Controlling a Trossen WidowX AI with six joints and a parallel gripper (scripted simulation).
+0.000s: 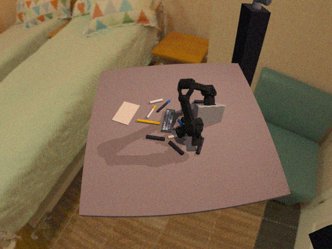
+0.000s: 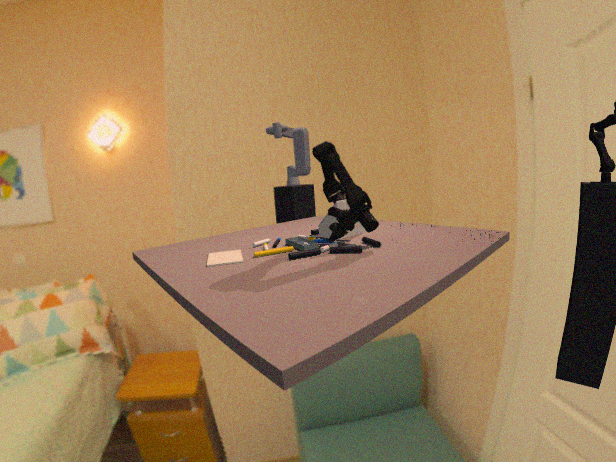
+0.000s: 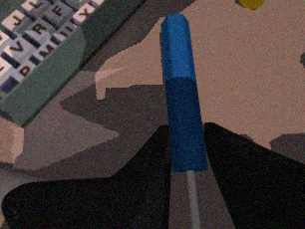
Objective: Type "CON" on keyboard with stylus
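The fingers are clamped on the blue stylus (image 3: 180, 90), whose thick end points ahead of them over bare counter (image 3: 249, 75). The keyboard (image 3: 47, 55) lies ahead to their left. Swing that end left over C, then press straight down without loosening the grip.

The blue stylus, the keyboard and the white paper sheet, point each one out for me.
blue stylus (image 3: 183, 107), wrist view, middle of its shaft.
keyboard (image 1: 167, 120), top view, its key field.
white paper sheet (image 1: 125, 112), top view, its centre.
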